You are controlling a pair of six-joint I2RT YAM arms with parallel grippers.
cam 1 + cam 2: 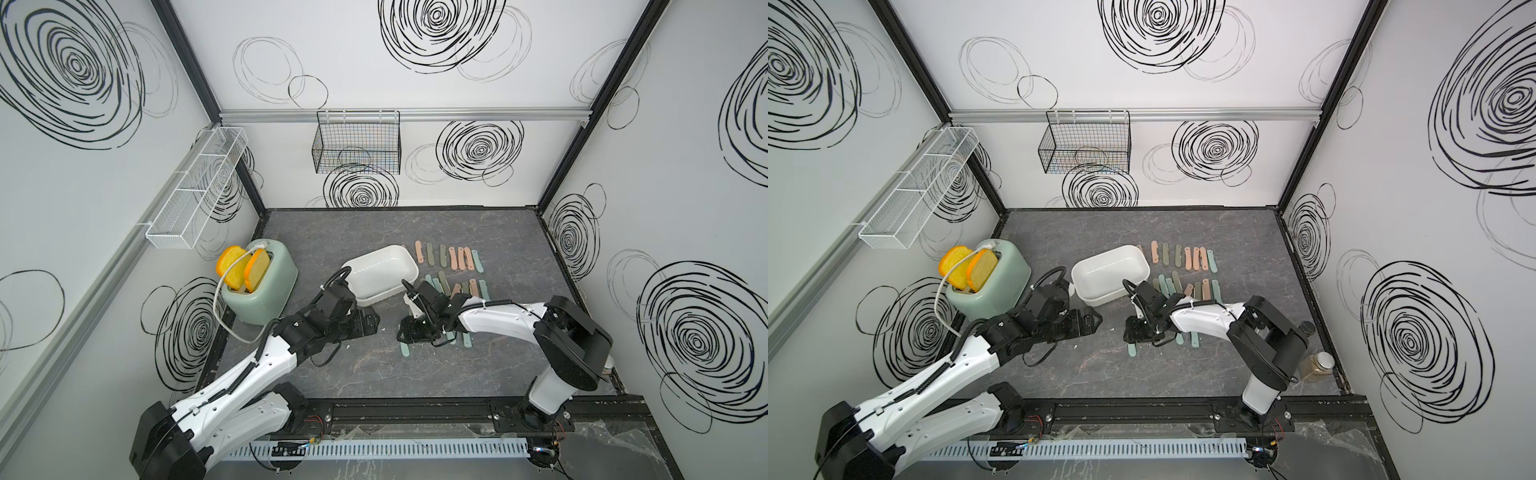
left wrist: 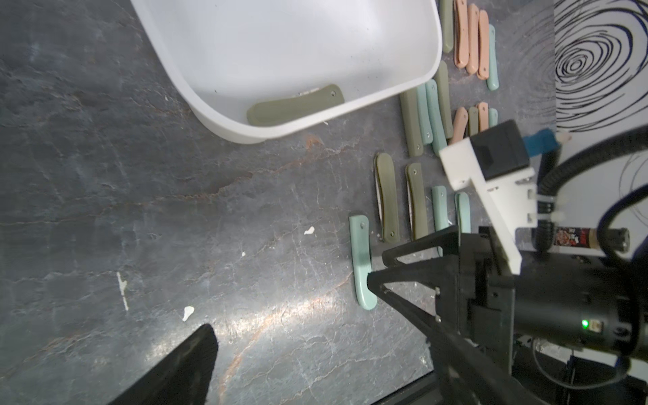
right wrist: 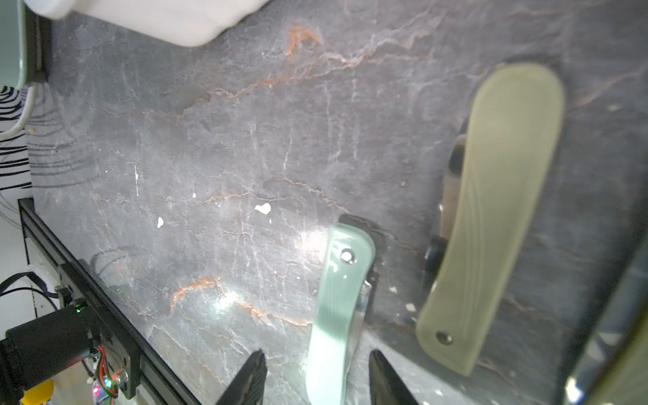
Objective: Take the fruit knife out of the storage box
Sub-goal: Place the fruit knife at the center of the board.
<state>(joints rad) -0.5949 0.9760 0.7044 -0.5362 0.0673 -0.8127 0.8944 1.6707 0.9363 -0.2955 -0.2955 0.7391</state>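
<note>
**Storage box.** The white storage box point(image 1: 390, 266) stands on the dark marbled tabletop point(image 1: 332, 374), between the toaster point(image 1: 266, 286) and the rows of folded knives point(image 1: 451, 259) laid out on the robot's right.

**Fruit knife.** One olive-green folded fruit knife point(image 2: 296, 105) lies flat on the floor of the storage box point(image 2: 280, 42), lengthwise against the wall nearest the arms. It shows in the left wrist view only. No pincer touches it.

**Left pincer.** The left pincer point(image 1: 370, 323) sits low over the tabletop, outside the box and just in front of its near left corner. Its jaws stand apart and hold nothing. In the left wrist view both fingers show, wide apart, with bare tabletop between them. The fruit knife lies beyond them, on the far side of the box wall.

**Right pincer.** The right pincer point(image 3: 317, 364) is down at the tabletop, in front of the box and well apart from the fruit knife. Its jaws stand apart on either side of a mint knife point(image 3: 338, 298) that lies flat on the tabletop, with a gap visible on both sides. An olive knife point(image 3: 491, 217) lies just beside the mint knife. In the left wrist view the same pincer point(image 2: 373, 264) straddles the mint knife point(image 2: 361, 245).
</note>
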